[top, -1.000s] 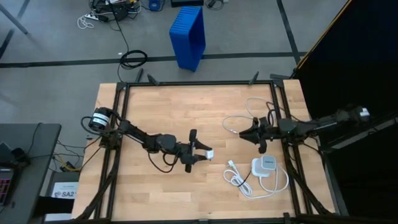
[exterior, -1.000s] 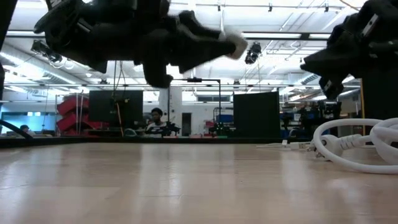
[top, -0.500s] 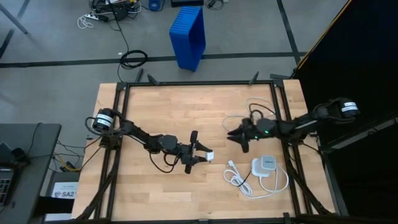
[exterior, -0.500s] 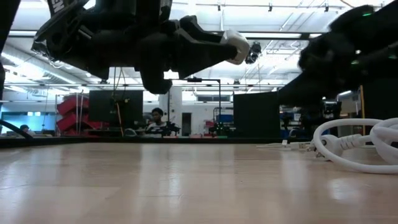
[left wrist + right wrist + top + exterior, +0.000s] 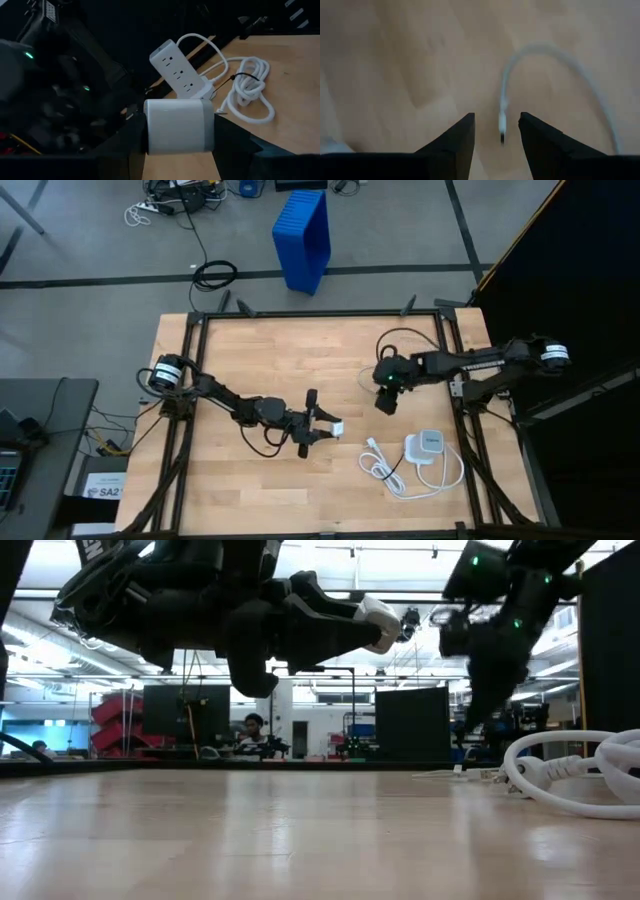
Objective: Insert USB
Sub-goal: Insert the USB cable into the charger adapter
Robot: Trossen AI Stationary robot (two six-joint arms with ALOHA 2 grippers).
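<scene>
Your left gripper point(image 5: 177, 150) clenches the charger block point(image 5: 178, 126) near the power strip point(image 5: 181, 72); right gripper point(image 5: 496, 131), jaws parted, hangs above the USB point(image 5: 502, 121).

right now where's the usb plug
In the right wrist view the USB plug lies on the wooden table, just ahead of the open right gripper, on the table's right side.

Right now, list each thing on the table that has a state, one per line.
left gripper: shut on the charger block, held above the table.
right gripper: open, above the USB plug.
USB cable: lying loose, unplugged.
power strip: on the table, thick cord coiled beside it.
</scene>
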